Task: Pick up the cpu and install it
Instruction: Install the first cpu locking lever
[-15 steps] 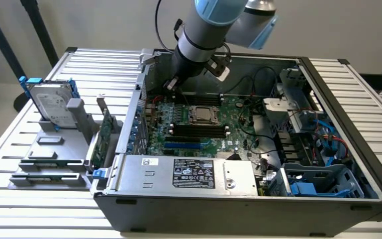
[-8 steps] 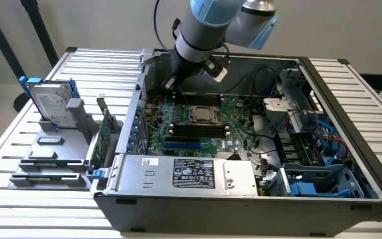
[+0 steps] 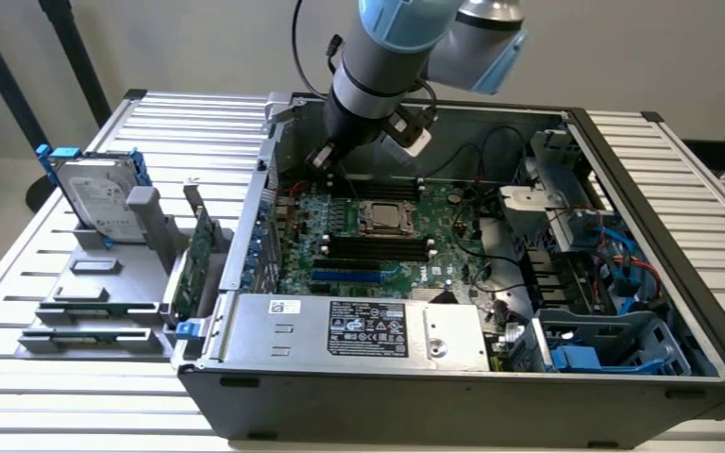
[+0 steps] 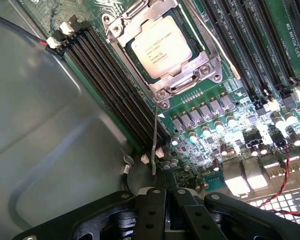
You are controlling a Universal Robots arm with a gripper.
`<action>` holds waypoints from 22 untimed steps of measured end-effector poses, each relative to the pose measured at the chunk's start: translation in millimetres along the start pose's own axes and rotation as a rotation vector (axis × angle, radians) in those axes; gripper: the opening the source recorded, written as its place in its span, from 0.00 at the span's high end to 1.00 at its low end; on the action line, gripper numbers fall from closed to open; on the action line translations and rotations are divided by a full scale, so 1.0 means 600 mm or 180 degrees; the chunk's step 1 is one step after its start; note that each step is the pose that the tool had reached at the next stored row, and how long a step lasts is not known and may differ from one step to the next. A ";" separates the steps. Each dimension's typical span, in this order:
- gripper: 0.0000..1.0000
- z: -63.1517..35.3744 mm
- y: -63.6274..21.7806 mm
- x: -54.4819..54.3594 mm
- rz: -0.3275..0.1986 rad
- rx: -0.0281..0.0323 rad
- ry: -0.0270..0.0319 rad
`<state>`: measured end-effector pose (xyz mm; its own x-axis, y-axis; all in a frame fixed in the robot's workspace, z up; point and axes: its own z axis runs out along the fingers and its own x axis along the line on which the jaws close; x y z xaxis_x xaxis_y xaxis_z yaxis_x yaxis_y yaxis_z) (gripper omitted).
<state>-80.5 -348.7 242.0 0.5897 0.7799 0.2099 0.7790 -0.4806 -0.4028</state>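
The cpu (image 4: 157, 50), a small square chip with a silver-grey top, lies in the motherboard socket under the metal retention frame (image 4: 187, 75). In the exterior view the cpu (image 3: 384, 218) sits in the middle of the green board inside the open case. My gripper (image 4: 164, 192) is shut, and I see nothing between its black fingers. It hangs over the board a short way from the socket. The thin socket lever (image 4: 154, 140) sticks out from the frame, and its tip ends just in front of the fingertips. In the exterior view my gripper (image 3: 328, 159) is low, near the case's back wall, beyond the socket.
Black memory slots (image 4: 115, 85) run beside the socket. A silver power supply (image 3: 350, 330) fills the case's front. Cables and drive bays (image 3: 589, 255) crowd the exterior view's right. Outside the case, a hard drive with blue brackets (image 3: 92, 198) and a green card (image 3: 193, 260) stand in a grey rack.
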 end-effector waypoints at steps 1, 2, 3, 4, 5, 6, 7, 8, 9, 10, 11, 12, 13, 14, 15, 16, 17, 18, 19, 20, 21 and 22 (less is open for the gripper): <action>0.89 0.000 0.000 0.000 0.0006 -0.0002 0.0003; 0.89 0.000 0.000 0.000 0.0012 -0.0003 0.0006; 0.89 0.000 0.000 0.000 0.0015 -0.0005 0.0008; 0.89 0.000 0.000 0.001 0.0018 -0.0007 0.0010; 0.89 0.000 0.000 0.001 0.0020 -0.0008 0.0011; 0.89 0.000 0.001 0.001 0.0021 -0.0009 0.0012; 0.89 0.000 0.001 0.002 0.0021 -0.0011 0.0013; 0.89 -0.001 0.002 0.002 0.0021 -0.0012 0.0014; 0.89 -0.001 0.003 0.003 0.0021 -0.0014 0.0015; 0.89 -0.002 0.004 0.004 0.0020 -0.0015 0.0016; 0.89 -0.002 0.005 0.005 0.0019 -0.0017 0.0018; 0.89 -0.003 0.006 0.006 0.0018 -0.0019 0.0020; 0.89 -0.003 0.007 0.007 0.0016 -0.0020 0.0023; 0.89 -0.004 0.008 0.008 0.0015 -0.0021 0.0027; 0.89 -0.004 0.009 0.009 0.0013 -0.0022 0.0031; 0.89 -0.005 0.011 0.010 0.0011 -0.0023 0.0034; 0.89 -0.006 0.012 0.011 0.0009 -0.0023 0.0038; 0.89 -0.006 0.014 0.013 0.0007 -0.0024 0.0043; 0.89 -0.007 0.016 0.015 0.0005 -0.0024 0.0047; 0.89 -0.008 0.019 0.016 0.0003 -0.0023 0.0051; 0.89 -0.009 0.021 0.018 0.0001 -0.0023 0.0056; 0.89 -0.009 0.023 0.020 -0.0001 -0.0022 0.0061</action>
<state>-61.3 -348.2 243.8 0.5934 0.7722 0.2270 0.7806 -0.4832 -0.3966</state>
